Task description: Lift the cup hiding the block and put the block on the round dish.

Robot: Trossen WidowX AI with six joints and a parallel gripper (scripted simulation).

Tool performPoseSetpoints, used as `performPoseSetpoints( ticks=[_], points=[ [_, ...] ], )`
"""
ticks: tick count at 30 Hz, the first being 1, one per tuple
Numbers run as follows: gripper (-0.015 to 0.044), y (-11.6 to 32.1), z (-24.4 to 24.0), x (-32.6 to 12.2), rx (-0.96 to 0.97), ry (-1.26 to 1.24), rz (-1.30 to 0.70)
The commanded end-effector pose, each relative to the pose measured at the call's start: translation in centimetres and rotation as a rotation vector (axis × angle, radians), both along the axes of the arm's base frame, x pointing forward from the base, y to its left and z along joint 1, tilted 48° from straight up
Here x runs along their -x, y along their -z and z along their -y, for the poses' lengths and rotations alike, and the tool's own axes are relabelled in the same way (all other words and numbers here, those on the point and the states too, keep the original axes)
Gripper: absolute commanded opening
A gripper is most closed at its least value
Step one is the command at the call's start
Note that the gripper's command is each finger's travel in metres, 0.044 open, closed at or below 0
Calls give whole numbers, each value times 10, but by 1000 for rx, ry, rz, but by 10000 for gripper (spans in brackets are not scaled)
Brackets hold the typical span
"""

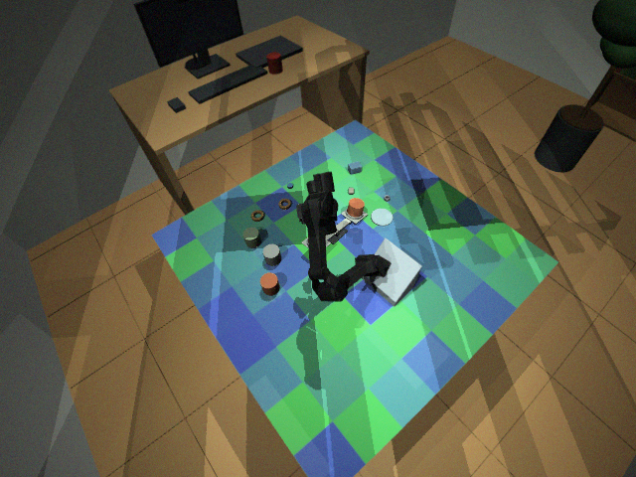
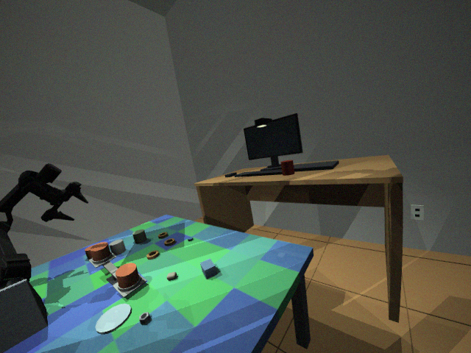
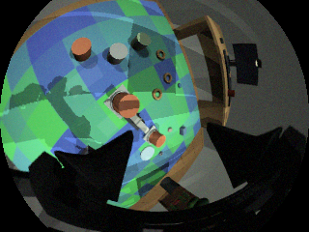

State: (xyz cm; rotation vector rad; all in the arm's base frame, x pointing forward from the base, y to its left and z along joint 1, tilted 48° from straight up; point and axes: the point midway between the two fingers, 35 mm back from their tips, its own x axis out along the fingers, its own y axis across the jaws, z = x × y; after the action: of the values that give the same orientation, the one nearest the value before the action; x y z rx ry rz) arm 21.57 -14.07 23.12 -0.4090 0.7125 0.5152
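Orange cup (image 1: 355, 208) near round dish (image 1: 382, 217), apparently upright.

Three brown rings (image 2: 152, 254) (image 3: 157, 94) near a grey-green cylinder (image 1: 251, 237) (image 2: 139, 236) (image 3: 141, 42) and a grey cylinder (image 1: 271, 253) (image 2: 117, 246) (image 3: 117, 53).

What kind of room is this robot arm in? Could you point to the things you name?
Possibly a home office or study: a wooden desk (image 1: 216, 115) (image 2: 304, 180) carries a black flat-screen monitor (image 1: 192, 31) (image 2: 274, 137) (image 3: 245, 63), and a green plant in a dark round pot (image 1: 567, 141) stands on the brown tiled floor (image 1: 112, 359) (image 2: 342, 273).
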Motion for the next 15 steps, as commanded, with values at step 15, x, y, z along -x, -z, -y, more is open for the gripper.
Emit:
performPoseSetpoints(
  ticks=[15],
  points=[
    [440,97,34,34,-520,329,-147]
  ],
)
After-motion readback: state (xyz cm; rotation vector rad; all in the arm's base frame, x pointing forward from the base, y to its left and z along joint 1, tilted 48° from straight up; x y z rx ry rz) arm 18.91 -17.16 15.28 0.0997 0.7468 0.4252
